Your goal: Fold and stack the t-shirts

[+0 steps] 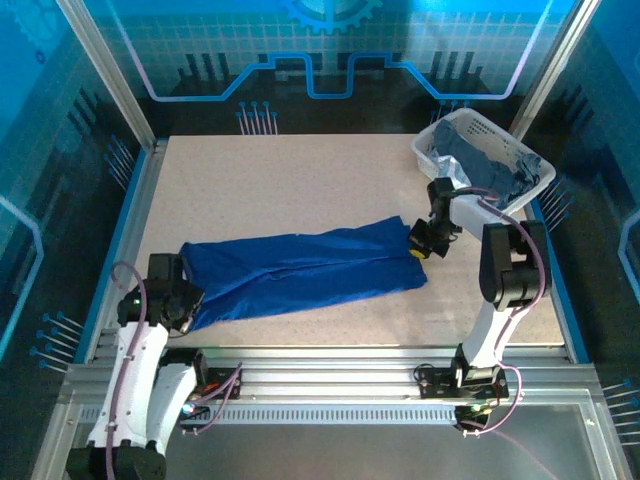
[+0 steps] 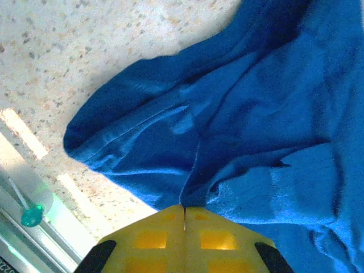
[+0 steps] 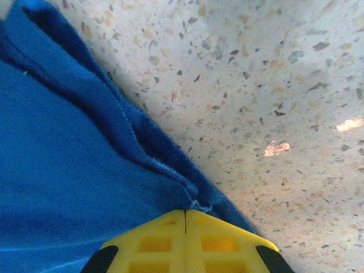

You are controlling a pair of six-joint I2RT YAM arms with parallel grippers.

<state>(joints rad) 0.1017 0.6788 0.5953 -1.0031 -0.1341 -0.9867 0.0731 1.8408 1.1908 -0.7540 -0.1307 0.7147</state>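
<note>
A royal blue t-shirt lies stretched lengthwise across the table, folded into a long band. My left gripper is shut on its left end; in the left wrist view the yellow jaws pinch a fold of the blue t-shirt. My right gripper is shut on the right end, where the yellow jaws clamp the hem of the blue t-shirt. Duller grey-blue t-shirts lie heaped in the basket.
A white lattice basket stands at the back right corner of the speckled table. Blue rails edge the table on the left and right. Slotted aluminium bars run along the near edge.
</note>
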